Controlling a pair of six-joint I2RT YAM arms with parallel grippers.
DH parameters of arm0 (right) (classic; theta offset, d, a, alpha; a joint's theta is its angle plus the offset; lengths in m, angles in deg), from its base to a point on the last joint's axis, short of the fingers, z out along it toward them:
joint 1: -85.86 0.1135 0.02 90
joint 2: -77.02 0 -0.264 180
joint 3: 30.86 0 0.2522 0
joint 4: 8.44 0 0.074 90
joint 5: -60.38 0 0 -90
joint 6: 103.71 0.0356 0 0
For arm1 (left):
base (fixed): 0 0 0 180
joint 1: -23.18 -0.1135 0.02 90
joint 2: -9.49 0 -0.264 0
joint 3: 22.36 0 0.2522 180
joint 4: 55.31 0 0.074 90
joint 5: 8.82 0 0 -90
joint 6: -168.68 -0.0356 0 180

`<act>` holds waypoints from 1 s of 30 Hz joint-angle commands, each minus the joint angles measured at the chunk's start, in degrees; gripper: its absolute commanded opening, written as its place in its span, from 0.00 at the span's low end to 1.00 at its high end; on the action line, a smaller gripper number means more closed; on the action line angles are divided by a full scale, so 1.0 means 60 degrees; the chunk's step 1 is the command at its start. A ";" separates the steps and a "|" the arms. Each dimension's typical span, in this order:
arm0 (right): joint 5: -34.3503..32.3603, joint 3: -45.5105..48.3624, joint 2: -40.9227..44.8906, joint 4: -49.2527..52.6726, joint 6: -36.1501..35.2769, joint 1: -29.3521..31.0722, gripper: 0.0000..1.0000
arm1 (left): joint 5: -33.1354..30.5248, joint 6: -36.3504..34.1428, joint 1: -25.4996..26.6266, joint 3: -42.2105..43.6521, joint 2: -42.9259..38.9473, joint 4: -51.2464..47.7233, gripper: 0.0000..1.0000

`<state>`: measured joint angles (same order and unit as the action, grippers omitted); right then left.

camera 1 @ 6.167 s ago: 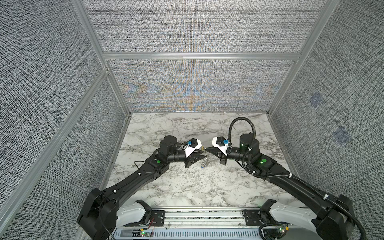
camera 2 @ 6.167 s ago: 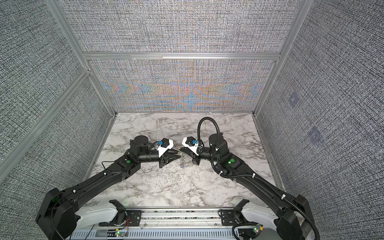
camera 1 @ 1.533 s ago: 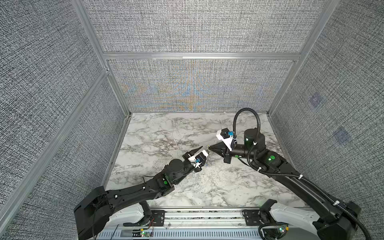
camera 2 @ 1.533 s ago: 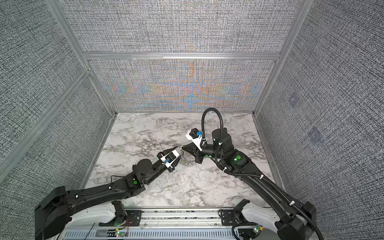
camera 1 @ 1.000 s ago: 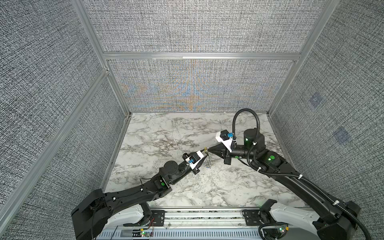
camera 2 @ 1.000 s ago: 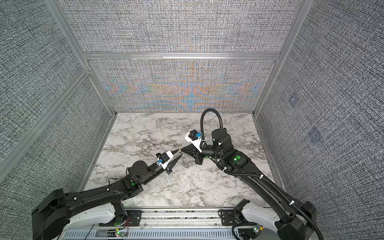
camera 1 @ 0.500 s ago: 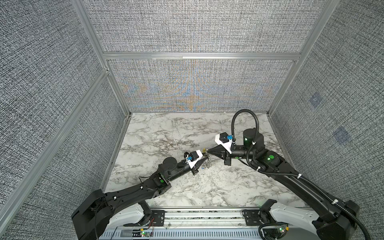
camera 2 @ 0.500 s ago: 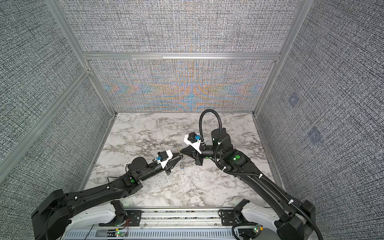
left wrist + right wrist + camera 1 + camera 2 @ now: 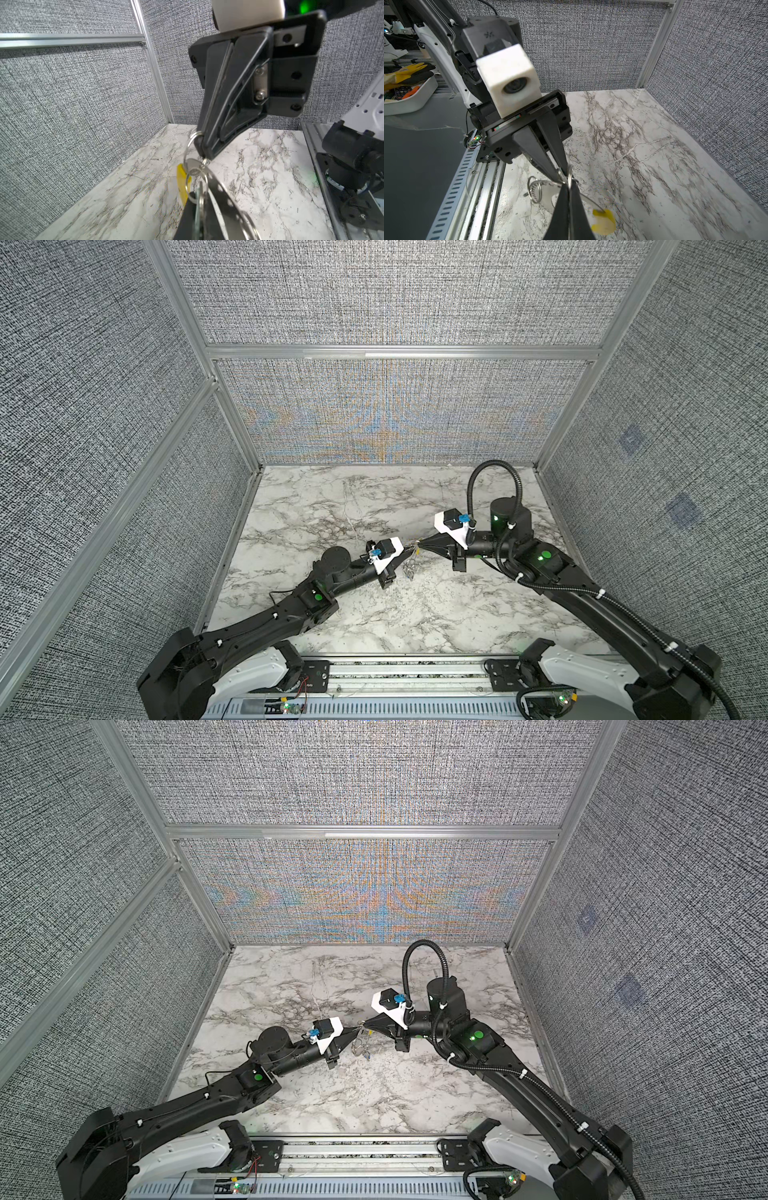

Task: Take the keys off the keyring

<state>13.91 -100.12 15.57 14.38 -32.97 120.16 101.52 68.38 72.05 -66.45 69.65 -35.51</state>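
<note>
The left gripper (image 9: 561,172) has swung up to the right gripper (image 9: 202,145) and pinched closed. Both pairs of jaws clamp a bunch of thin grey linked keyrings (image 9: 182,188) with a yellow piece, hanging downward above the grey-veined white marble tabletop (image 9: 415,1094) between grey woven-fabric walls (image 9: 353,774). Seemingly two small metal keys (image 9: 360,1049) dangle from it.

**No legible text in any view**

Nothing is reading as a letter, number or brand name. A small star-shaped emblem is showing on the grey housing (image 9: 492,31) of the left arm in the right wrist view, but it is a mark only, with no wording beside it. Any stamping on the keys (image 9: 194,166) is blurring out in the left wrist view. In both top views everything is coming through too small to read.
</note>
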 commanded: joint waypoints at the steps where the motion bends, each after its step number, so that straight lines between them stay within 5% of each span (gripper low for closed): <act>1: 0.0201 0.0010 0.0079 0.0229 -0.0415 -0.0010 0.00 | 0.0656 -0.0832 -0.0187 -0.0405 -0.0206 -0.1499 0.00; 17: 0.0284 -0.0014 0.0003 0.0653 -0.0949 -0.0034 0.00 | 0.2018 -0.2650 -0.0832 -0.2288 0.0049 -0.4936 0.00; 30: -0.0458 0.0183 0.0264 0.0805 -0.1732 -0.0023 0.00 | 0.2822 -0.2882 -0.1198 -0.3179 0.0489 -0.6084 0.00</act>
<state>12.64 -99.60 16.57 19.34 -41.04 119.99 115.49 51.66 65.51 -84.13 71.77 -69.43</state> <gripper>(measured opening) 0.049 0.079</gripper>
